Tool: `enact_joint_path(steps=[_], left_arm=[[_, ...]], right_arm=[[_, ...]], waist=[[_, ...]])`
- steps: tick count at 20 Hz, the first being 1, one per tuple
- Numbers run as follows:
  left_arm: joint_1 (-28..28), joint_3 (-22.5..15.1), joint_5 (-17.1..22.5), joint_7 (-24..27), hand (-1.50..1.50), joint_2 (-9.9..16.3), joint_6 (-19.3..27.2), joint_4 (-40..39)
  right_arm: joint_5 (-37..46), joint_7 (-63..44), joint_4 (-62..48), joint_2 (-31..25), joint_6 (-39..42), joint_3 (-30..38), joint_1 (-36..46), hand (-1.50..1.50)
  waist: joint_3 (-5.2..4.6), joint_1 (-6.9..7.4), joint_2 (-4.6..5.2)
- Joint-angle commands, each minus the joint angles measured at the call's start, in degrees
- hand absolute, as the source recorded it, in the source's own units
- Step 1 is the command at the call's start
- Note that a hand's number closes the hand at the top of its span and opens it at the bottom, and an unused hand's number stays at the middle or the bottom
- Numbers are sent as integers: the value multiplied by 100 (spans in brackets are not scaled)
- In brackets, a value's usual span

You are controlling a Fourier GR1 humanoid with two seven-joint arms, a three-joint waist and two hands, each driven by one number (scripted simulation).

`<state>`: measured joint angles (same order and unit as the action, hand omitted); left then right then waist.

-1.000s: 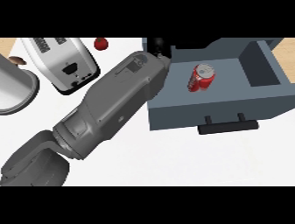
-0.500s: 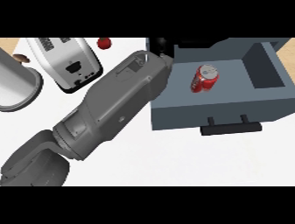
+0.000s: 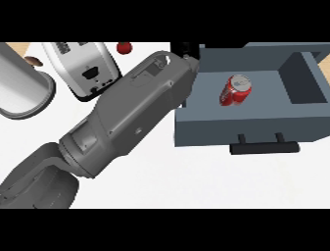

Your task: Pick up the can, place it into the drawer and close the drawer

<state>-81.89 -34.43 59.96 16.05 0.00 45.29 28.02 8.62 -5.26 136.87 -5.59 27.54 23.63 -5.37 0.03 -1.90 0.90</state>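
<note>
Head view. The red can point(image 3: 236, 90) stands upright inside the open grey drawer point(image 3: 258, 124), near the drawer's middle and apart from all of its walls, its silver top facing up. The drawer stands pulled out over the white desk point(image 3: 196, 181), its dark handle point(image 3: 264, 147) on the front panel. A grey forearm point(image 3: 128, 120) runs diagonally from the lower left toward the drawer's left rear corner; only a dark sliver of the left hand point(image 3: 187, 49) shows there, just beyond the drawer's left wall, so whether its fingers are spread or curled cannot be told. The right hand does not appear. Left of the drawer sit a white toaster point(image 3: 88, 68), a large white cylinder point(image 3: 12, 83) and a small red object point(image 3: 124, 47).

Handling, as a judgement: the can is probably light, stiff-walled and smooth, and able to tip but not to roll freely while upright; it needs no further grasp. The remaining step would be closing the drawer, best by pushing its flat front panel or handle, squarely
</note>
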Motion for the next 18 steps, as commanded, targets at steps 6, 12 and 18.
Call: enact_joint_path(steps=[6, 12, 18], left_arm=[[-164, 83, 2, -201, -150, 0, 215, 33], [169, 66, -210, -522, -150, 298, 86, 416], [355, 39, -395, -828, -150, 679, 72, 786]], right_arm=[[2767, 462, -1062, 110, -825, -1659, 992, -150], [3883, 691, -2353, -44, -1475, -2178, 1777, -150], [4601, 982, -3885, -232, -1884, -2468, 2553, -150]], waist=[[-1, 192, -23], [-5, 327, -79], [-4, 386, -89]])
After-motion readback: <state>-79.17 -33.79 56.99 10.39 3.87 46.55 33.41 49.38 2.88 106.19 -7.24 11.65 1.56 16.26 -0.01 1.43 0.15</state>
